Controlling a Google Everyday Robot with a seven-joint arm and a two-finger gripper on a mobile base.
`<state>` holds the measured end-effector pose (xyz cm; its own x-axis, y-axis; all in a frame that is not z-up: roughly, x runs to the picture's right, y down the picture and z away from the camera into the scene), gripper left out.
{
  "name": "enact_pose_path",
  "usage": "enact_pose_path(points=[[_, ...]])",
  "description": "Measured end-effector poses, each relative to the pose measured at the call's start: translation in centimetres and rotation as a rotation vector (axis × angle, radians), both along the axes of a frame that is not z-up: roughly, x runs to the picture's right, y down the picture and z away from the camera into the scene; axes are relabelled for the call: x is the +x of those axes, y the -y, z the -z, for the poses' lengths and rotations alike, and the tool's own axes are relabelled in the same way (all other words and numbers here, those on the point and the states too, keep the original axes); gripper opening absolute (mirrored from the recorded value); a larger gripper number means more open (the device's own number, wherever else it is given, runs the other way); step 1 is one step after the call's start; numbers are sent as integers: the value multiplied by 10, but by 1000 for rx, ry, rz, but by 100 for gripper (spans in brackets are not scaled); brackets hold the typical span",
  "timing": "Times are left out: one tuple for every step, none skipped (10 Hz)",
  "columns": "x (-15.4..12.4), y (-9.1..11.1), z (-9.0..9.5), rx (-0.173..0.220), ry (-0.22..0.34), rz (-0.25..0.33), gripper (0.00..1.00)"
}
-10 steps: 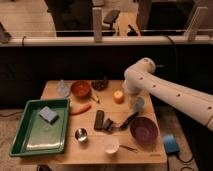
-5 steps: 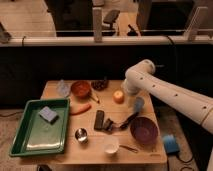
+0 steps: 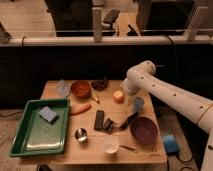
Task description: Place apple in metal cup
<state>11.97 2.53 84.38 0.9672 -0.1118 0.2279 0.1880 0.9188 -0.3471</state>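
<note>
Toward the 1 o'clock part of the tabletop (image 3: 92, 152), I see the apple (image 3: 118, 96) sitting on the bare wood, inside no container. My gripper (image 3: 129, 98) hangs just beside it, at the apple's 3 o'clock, on the end of the white arm (image 3: 170, 95) that reaches in from the right. The jaws stand open and I see nothing between them; whether they touch the apple I cannot tell. A blue cup (image 3: 137, 103) stands at the apple's 4 o'clock, close under the wrist.

The metal cup (image 3: 81, 134) is upright near the front edge, at about 7 o'clock from the apple and well apart from it, just beside the right wall of the green tray (image 3: 37, 142). A sponge (image 3: 48, 114) lies in that tray.

Some black items (image 3: 100, 120) lie between the apple and the metal cup. A carrot (image 3: 80, 108) lies at the metal cup's 12 o'clock, and beyond it sits an orange bowl (image 3: 80, 89), at the apple's 9 o'clock. A purple bowl (image 3: 144, 131) sits at the apple's 5 o'clock, and a white cup (image 3: 111, 146) at its 6 o'clock, by the front edge.
</note>
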Motion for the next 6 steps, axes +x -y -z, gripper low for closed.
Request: enact_pose_path(points=[[-1, 1, -4, 0, 8, 0, 80], [-2, 2, -7, 2, 13, 0, 80], [-4, 3, -10, 2, 21, 3, 80], [-5, 4, -15, 3, 30, 5, 80], [-7, 6, -18, 5, 35, 6, 80], [-9, 7, -20, 4, 41, 9, 80]])
